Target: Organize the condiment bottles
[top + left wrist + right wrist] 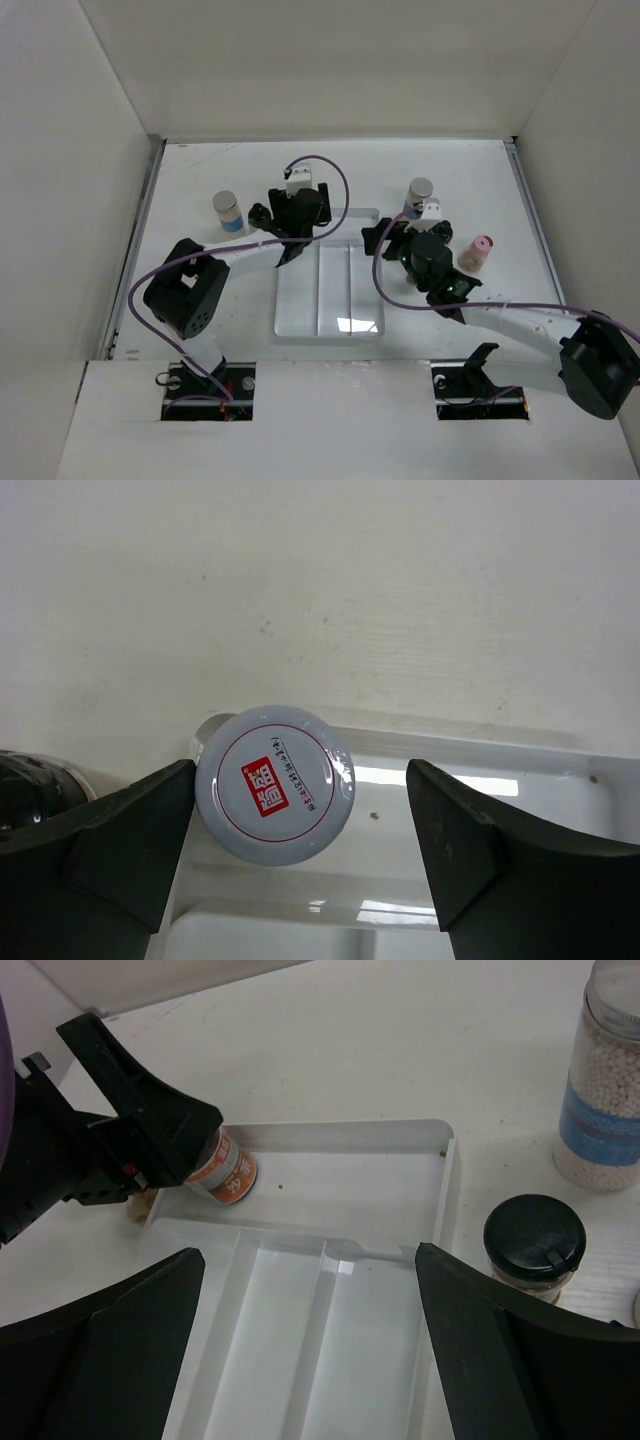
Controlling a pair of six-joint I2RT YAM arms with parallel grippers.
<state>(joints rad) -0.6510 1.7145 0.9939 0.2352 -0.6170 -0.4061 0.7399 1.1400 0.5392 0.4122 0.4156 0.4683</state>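
Observation:
A white-capped jar [275,785] with a red logo on its lid and an orange label [225,1170] stands in the far-left corner of the clear divided tray [330,320]. My left gripper [300,790] is open around it. The left finger sits right at the cap and the right finger is well clear. In the top view the left gripper [292,235] hides this jar. My right gripper [310,1258] hangs open and empty over the tray's long compartments. It shows at the tray's far-right corner in the top view [385,240].
A silver-capped, blue-labelled bottle [228,212] stands left of the tray and another [605,1090] to its far right. A black-capped jar [535,1240] stands beside the tray's right wall. A pink-capped bottle [480,250] is further right. A glossy black cap [25,790] shows behind my left finger.

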